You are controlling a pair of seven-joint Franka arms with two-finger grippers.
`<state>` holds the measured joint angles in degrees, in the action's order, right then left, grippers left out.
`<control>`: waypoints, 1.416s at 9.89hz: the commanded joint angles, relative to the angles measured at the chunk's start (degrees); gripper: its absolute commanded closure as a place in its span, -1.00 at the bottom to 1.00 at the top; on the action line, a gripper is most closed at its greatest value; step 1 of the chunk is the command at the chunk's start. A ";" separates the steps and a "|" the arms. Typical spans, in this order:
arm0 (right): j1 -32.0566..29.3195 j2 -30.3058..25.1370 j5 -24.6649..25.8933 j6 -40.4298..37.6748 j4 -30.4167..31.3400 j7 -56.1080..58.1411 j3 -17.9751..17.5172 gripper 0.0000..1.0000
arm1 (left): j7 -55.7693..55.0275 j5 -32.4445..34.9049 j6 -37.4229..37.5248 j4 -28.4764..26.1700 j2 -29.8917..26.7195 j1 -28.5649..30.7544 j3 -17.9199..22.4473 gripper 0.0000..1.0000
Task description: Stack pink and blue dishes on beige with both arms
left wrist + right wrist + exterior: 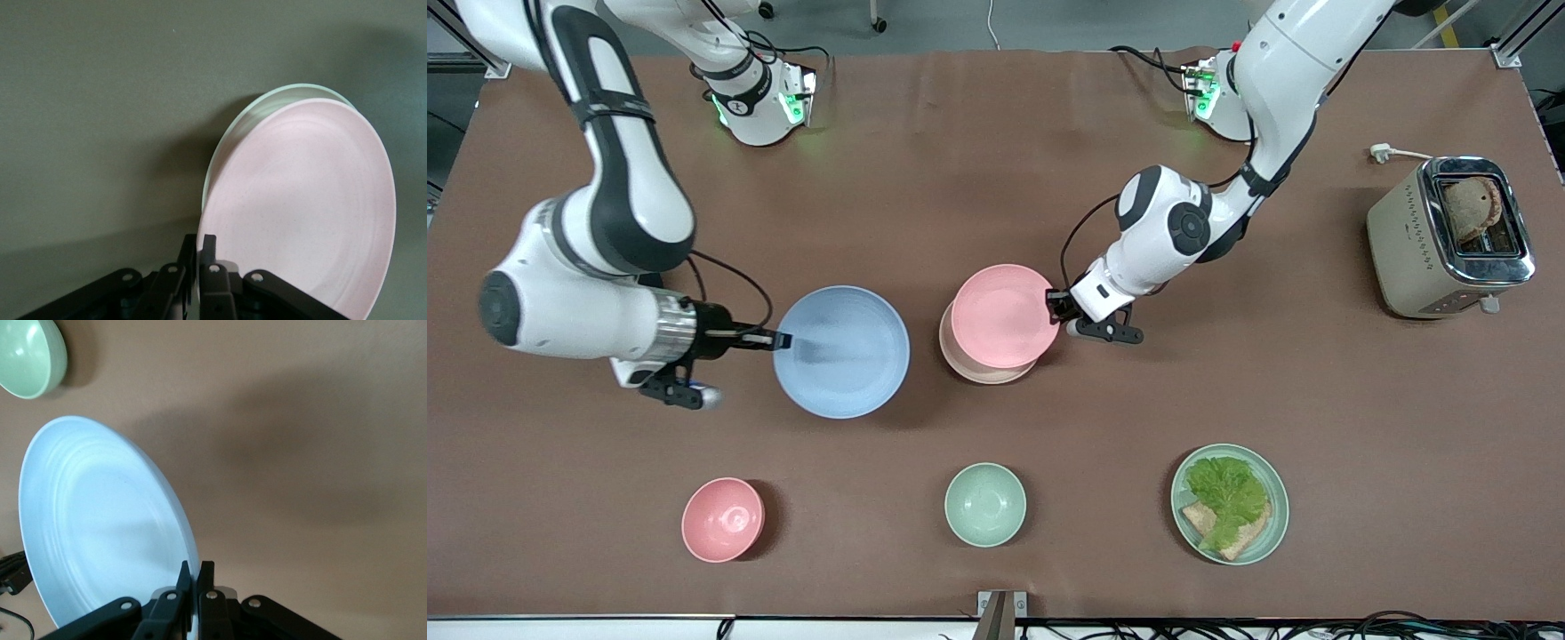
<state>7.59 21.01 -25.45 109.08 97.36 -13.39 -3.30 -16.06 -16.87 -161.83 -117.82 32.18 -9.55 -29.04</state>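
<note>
Pale pink and matte, the wide round plate [1003, 316] is pinched at its rim by my left gripper [1060, 307], fingers closed tight on the edge, as the left wrist view shows [200, 267]. I am holding it just over the cream-beige round plate [969, 366], which is peeking out beneath it on the side toward the right arm's end of the brown table [996, 178]; whether the two are already touching I cannot tell.

My right gripper [781, 340] is likewise clamped on the rim of the pale blue matte plate [841, 351], which is held well above the table beside the beige plate, toward the right arm's end.

I judge I am placing the pink plate: the next move calls for centring it on the beige one, lowering it flat, then letting go and backing the left arm clear before the blue plate comes across.

Being round, neither plate has a long axis. Both are facing hollow side up, the pink one seeming slightly tilted, its gripped edge toward the left arm's end.
</note>
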 commanded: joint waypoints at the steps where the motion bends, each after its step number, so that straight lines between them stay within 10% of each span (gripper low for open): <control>1: 0.14 -3.69 1.01 6.72 7.55 -2.24 -3.36 0.98 | -4.75 5.50 -0.86 4.17 5.52 -0.03 -0.14 0.88; 3: 0.14 -3.78 0.93 14.81 12.65 -4.79 -7.75 0.98 | -8.53 7.72 -0.77 7.06 6.58 0.23 -0.23 0.27; 5: 0.14 -4.13 0.93 16.43 14.69 -5.16 -9.35 0.98 | -9.43 7.81 -0.51 7.87 6.15 0.67 -0.23 -0.99; 8: 1.27 -3.70 0.93 26.40 17.94 -9.69 -15.65 0.96 | -8.72 7.81 3.87 1.31 -3.92 3.47 0.56 -1.00; 14: 9.81 4.56 1.01 44.01 19.44 -13.33 -16.47 0.94 | 10.93 10.95 27.87 -1.72 -26.26 3.75 21.70 -1.00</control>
<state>17.46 24.50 -25.45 151.37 116.65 -25.66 -19.70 -8.31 -8.63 -136.11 -118.50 8.35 -5.51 -11.40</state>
